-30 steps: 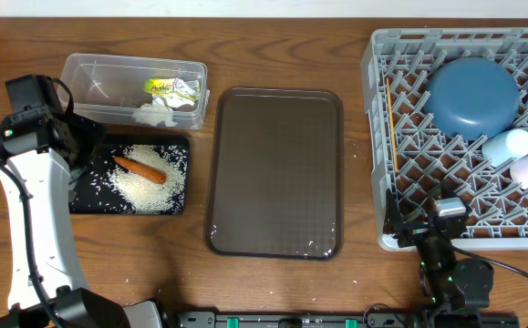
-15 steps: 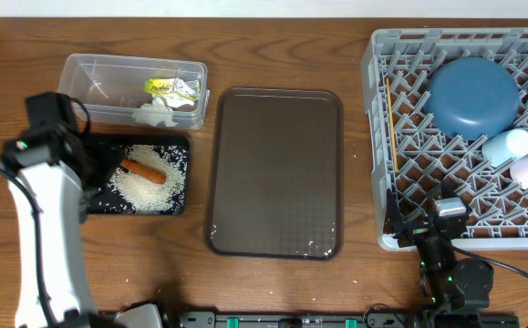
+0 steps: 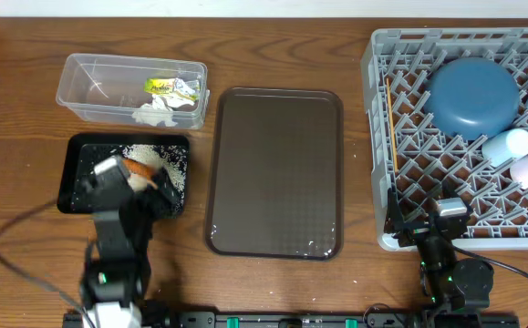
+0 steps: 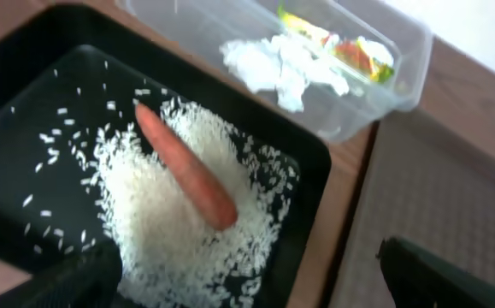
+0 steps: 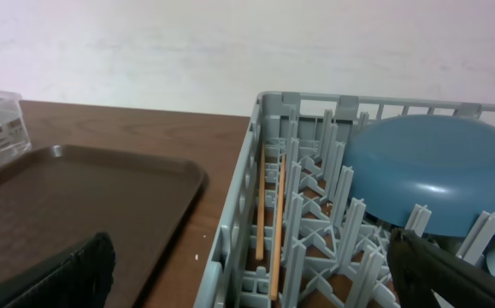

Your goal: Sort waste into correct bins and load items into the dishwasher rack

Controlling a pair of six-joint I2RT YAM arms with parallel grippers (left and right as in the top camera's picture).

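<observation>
Hovering over black tray (image 4: pixel 25 103): left gripper (image 4: pixel 247 287), jaws apart, empty (right gripper (image 5: pixel 247 278) likewise). Risk: a low sweep could scatter rice (image 4: pixel 162 227) around carrot (image 4: pixel 183 175).

one carrot (image 4: pixel 187 175), one wrapper (image 3: pixel 172 88), two bins (image 3: pixel 67 87), one brown tray (image 3: pixel 275 173), one rack (image 3: pixel 374 91), one bowl (image 3: pixel 473 96), two cups (image 3: pixel 508 144).

black left arm (image 3: pixel 116 232) and right arm (image 3: pixel 446 266), silver-capped, trailing thin dark cables (image 3: pixel 517 266).

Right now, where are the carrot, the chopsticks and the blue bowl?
carrot (image 4: pixel 183 167), left wrist view, middle of its body
chopsticks (image 5: pixel 276 231), right wrist view, halfway along one stick
bowl (image 3: pixel 473 97), overhead view, centre of its upturned bottom
</observation>
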